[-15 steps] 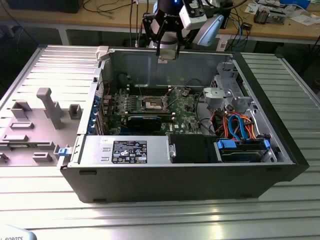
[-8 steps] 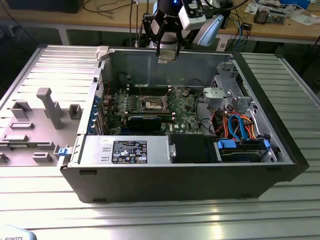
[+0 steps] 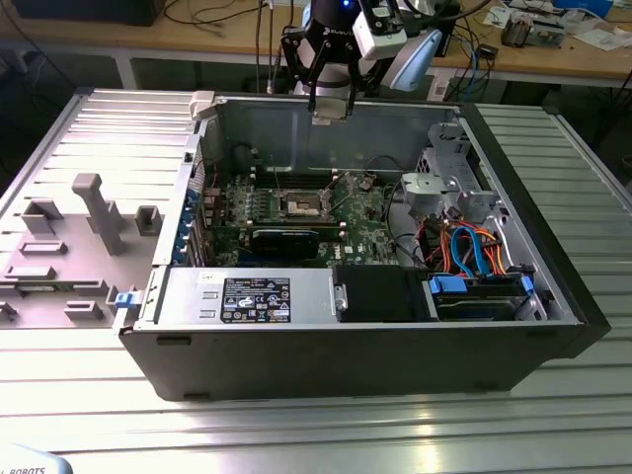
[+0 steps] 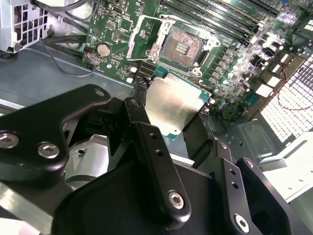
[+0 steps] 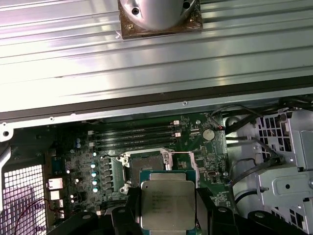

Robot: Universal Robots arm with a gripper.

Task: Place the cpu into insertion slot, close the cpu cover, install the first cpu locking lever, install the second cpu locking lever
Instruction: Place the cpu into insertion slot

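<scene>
Chip clamped in the claw. Black fingers grip two opposite edges, and the silver top faces both wrist cameras. Square, so no long axis; the other two edges are free. It hangs well apart from the socket, whose dark centre lies bare on the green circuit board. Open-topped computer case all round; the far wall is close.

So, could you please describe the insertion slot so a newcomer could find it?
Inside the open computer case, find the green circuit board. Near its middle sits the insertion slot: square, silver-rimmed, dark-centred, unlike the long black slots beside it.
</scene>
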